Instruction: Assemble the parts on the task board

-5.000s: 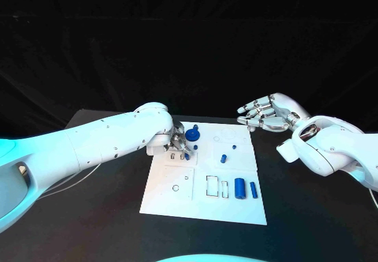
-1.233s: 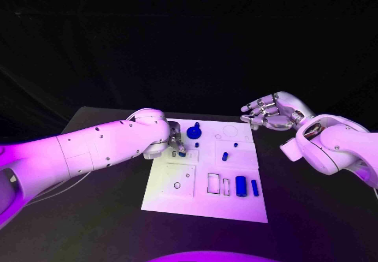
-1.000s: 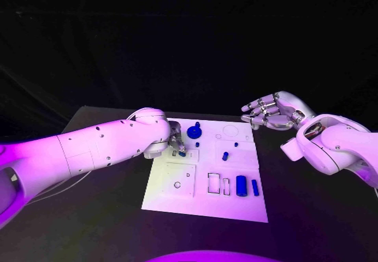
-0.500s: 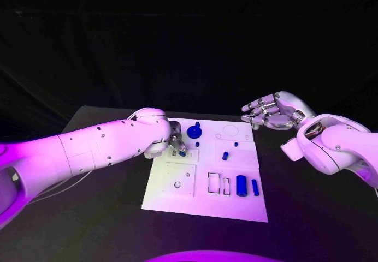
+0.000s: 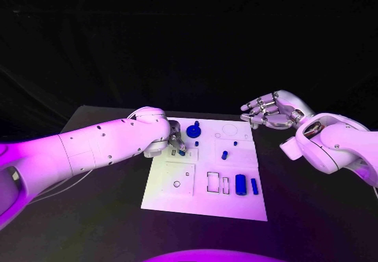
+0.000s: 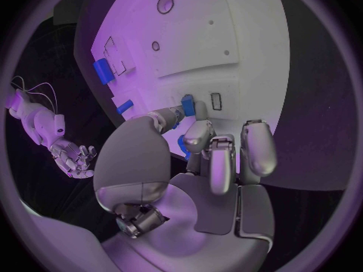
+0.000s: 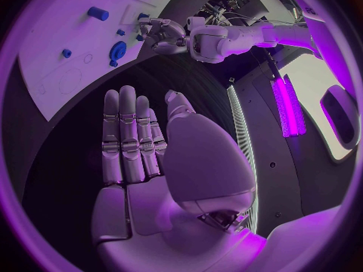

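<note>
Nothing has moved since half a second ago.
Left robot hand (image 5: pixel 176 142) pinches a blue part (image 6: pixel 187 106) at the board (image 5: pixel 201 196); right robot hand (image 5: pixel 266 113) hovers, fingers apart, empty.

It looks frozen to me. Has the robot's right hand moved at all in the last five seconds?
Barely: the right hand hovers open beside the task board's far right corner, as before.

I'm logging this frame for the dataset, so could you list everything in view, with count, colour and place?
Table: one, black, under everything.
Task board: one, white, mid-table.
Round blue part: one, far end of board.
Small blue parts: several, board's middle.
Blue bars: two, near right of board.
Left hand: silver, at board's far left edge, fingertips on a small blue part.
Right hand: silver, open, raised beyond board's far right corner.
</note>
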Robot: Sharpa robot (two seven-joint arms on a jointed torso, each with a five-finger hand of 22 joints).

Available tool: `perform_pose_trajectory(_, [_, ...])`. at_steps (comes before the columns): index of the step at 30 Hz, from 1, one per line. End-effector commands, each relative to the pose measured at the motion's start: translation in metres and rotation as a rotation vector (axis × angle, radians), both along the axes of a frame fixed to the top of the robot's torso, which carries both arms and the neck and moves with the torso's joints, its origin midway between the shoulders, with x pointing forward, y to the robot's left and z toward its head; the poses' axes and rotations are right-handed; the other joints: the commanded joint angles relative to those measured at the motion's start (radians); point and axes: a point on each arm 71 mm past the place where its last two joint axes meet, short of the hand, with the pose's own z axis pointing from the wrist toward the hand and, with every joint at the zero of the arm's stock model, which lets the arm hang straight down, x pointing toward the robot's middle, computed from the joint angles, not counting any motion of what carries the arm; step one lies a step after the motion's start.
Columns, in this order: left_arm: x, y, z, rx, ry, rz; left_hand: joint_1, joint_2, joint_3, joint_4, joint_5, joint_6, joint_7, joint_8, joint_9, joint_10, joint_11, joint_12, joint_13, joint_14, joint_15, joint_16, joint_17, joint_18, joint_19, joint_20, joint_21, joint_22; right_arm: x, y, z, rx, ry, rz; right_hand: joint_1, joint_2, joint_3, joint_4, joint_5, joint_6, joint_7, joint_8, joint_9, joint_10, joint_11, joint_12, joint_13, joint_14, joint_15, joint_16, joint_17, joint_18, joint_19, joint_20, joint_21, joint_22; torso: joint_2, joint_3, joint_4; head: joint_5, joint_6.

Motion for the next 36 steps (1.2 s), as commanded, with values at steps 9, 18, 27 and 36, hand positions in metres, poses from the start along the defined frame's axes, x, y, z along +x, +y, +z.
perform_pose_trajectory(9, [0.0018,-0.0006,-0.0035,0.030,0.029,-0.007,-0.021,0.004,-0.035,0.026,0.002,0.032,-0.029,-0.003,0.052,-0.005,0.001,0.004,0.001,0.104,-0.005,0.005,0.260,-0.018,0.007,0.000,0.003,0.001,-0.0014,0.0023,0.0003,-0.003,-0.007,0.018,-0.004,-0.002,-0.002,0.004,0.003,0.000,0.003,0.007,-0.001,-0.002,0.002,-0.004,-0.002,-0.005,-0.001,-0.006,-0.001,0.004,0.000,0.007,-0.004,-0.002,-0.001,-0.0007,0.0004,-0.001,-0.003])
perform_pose_trajectory(18, [0.0031,0.0005,-0.0039,0.031,0.029,-0.001,-0.028,0.013,-0.099,0.060,0.001,0.040,-0.029,-0.011,0.051,-0.004,0.002,0.011,0.006,0.104,-0.005,0.005,0.259,-0.018,0.009,0.000,0.002,0.002,-0.0013,0.0020,0.0002,-0.003,-0.006,0.018,-0.005,-0.002,-0.003,0.005,0.001,0.000,0.003,0.007,-0.001,-0.002,0.002,-0.004,-0.003,-0.005,0.000,-0.007,-0.001,0.004,0.000,0.008,-0.005,-0.003,-0.001,-0.0007,0.0016,-0.002,-0.002])
perform_pose_trajectory(27, [0.0033,0.0013,-0.0043,0.037,0.034,0.000,-0.032,0.025,-0.187,0.103,0.001,0.052,-0.030,-0.016,0.053,0.001,0.002,0.025,0.018,0.105,-0.005,0.007,0.262,-0.019,0.012,-0.001,0.002,0.006,-0.0011,0.0015,0.0001,-0.003,-0.005,0.017,-0.008,-0.003,-0.004,0.007,0.000,-0.001,0.004,0.008,-0.001,-0.002,0.003,-0.003,-0.005,-0.005,0.000,-0.008,-0.001,0.004,0.001,0.008,-0.006,-0.004,-0.001,-0.0011,0.0010,-0.002,-0.004])
perform_pose_trajectory(36, [0.0038,0.0025,-0.0041,0.035,0.027,0.005,-0.050,0.039,-0.269,0.127,0.000,0.057,-0.028,-0.022,0.053,0.000,0.004,0.029,0.021,0.105,-0.003,0.006,0.261,-0.019,0.014,-0.001,0.002,0.008,-0.0009,0.0006,-0.0001,-0.001,-0.002,0.014,-0.015,-0.004,-0.008,0.011,-0.004,-0.002,0.004,0.009,-0.001,-0.002,0.004,-0.002,-0.008,-0.006,0.001,-0.011,-0.002,0.004,0.001,0.009,-0.009,-0.007,-0.001,-0.0009,0.0010,-0.002,-0.003])
